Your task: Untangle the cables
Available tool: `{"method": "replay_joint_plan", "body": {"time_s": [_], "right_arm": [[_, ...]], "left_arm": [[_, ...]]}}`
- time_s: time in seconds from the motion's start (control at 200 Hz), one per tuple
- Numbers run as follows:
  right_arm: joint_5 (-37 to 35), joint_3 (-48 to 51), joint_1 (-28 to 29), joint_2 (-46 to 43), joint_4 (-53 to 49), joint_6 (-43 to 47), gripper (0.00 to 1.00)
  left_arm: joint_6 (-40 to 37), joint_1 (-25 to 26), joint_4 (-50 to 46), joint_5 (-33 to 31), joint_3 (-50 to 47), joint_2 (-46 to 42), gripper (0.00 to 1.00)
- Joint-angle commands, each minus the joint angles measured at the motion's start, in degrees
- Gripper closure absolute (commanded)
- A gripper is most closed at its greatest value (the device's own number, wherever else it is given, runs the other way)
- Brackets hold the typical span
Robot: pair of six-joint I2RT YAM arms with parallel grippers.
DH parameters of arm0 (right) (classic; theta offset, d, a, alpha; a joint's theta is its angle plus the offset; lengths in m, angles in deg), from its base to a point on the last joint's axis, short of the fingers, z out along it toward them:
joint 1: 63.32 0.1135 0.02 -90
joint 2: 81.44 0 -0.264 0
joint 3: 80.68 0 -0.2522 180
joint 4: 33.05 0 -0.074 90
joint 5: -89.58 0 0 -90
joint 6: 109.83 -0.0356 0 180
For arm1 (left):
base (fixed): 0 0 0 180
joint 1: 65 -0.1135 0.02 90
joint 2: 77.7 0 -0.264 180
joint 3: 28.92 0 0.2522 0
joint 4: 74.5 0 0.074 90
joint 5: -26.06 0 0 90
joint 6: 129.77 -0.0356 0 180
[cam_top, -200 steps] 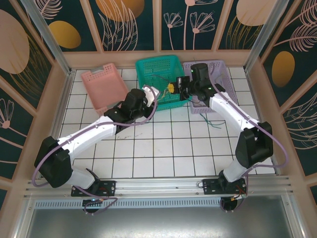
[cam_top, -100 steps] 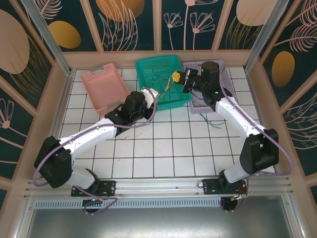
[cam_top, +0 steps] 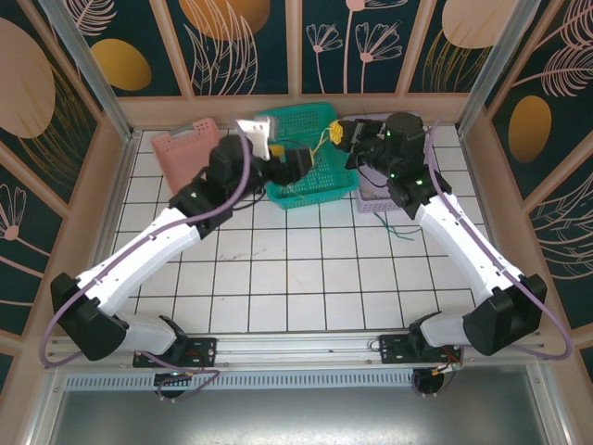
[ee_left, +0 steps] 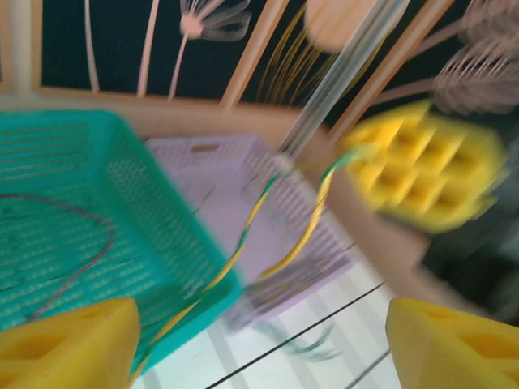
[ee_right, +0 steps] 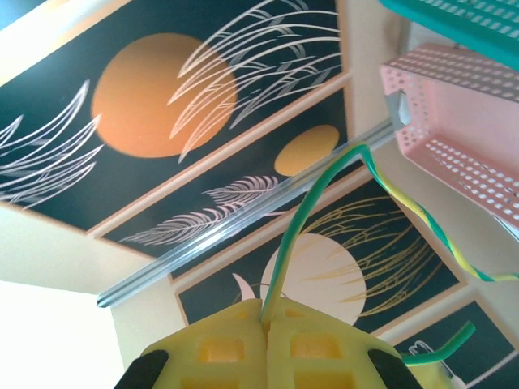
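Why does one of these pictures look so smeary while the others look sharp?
Left wrist view: smeared throughout, the teal basket, lilac basket and striped cable all soft-edged. Right wrist view: crisp, the striped cable sharp against the painted wall. Top view: evenly lit and sharp, except for the blurred left arm and gripper.

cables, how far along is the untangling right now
Early days, it seems. Done: one green wire lies alone on the tiles by the lilac basket. In hand: the right gripper is shut on a green-and-yellow cable that trails down to the teal basket; the left gripper is open, holding nothing. Left: more wires lie in the teal basket.
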Motion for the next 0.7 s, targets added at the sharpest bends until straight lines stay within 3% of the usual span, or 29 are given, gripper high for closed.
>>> {"method": "replay_joint_plan", "body": {"time_s": [0.0,0.11,0.18,0.24,0.33,0.445,0.555,0.611,0.696], "right_arm": [[-4.25,-1.94,0.26,-0.37,3.04,7.54,1.0],[-4.23,-0.41,-0.3,-0.36,14.08,17.67,1.0],[-1.75,-0.5,-1.42,0.33,18.24,24.94,1.0],[2.02,-1.81,-2.96,1.34,17.41,29.85,1.0],[9.75,-3.21,-5.1,2.99,18.13,34.74,1.0],[19.51,-7.65,-6.39,4.9,14.58,44.14,1.0],[24.28,-12.92,-6.27,5.23,2.77,60.05,1.0],[23.63,-13.25,-6.29,4.4,-1.43,66.56,1.0],[22.26,-11.03,-6.5,2.73,-2.5,72.06,1.0]], "left_arm": [[21.01,-2.63,2.36,5.26,7.93,1.39,0.18],[40.37,-4.87,14.72,13.14,8.03,4.61,0.2],[46.75,-5.61,18.64,16.57,8.84,7.0,0.27],[46.25,-6.01,19.21,18.39,9.93,8.06,0.34],[39.67,-6.64,13.76,19.46,12.91,8.96,0.44],[36.08,-8.6,11.87,22.85,12.49,9.29,0.48],[39.3,-10.55,13.99,23.48,9.44,7.97,0.45],[43.34,-11.19,14.3,24.64,9.02,8.35,0.38],[56.98,-11.29,21.23,27.92,6.2,9.22,0.31]]}}
